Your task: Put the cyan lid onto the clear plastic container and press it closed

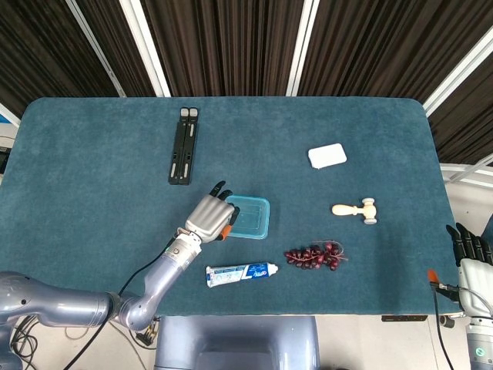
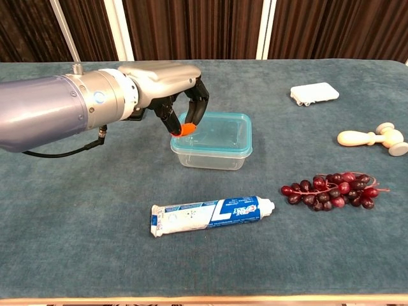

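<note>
The clear plastic container [image 2: 210, 156] stands near the table's middle with the cyan lid [image 2: 217, 131] lying flat on top of it; the lid [image 1: 250, 217] shows in the head view too. My left hand [image 2: 169, 86] hovers at the container's left end, its fingers curled down and drawn in toward the orange-tipped thumb, right at the lid's left rim. I cannot tell whether the tips touch the rim. The hand holds nothing. In the head view the left hand [image 1: 209, 214] covers the lid's left edge. My right hand [image 1: 471, 254] stays off the table's right side, fingers straight.
A toothpaste tube [image 2: 207, 213] lies in front of the container, and dark grapes [image 2: 331, 188] lie to its right. Farther right are a wooden mallet [image 1: 356, 210] and a white pad [image 1: 327, 156]. A black folded stand [image 1: 183, 145] lies behind the left hand.
</note>
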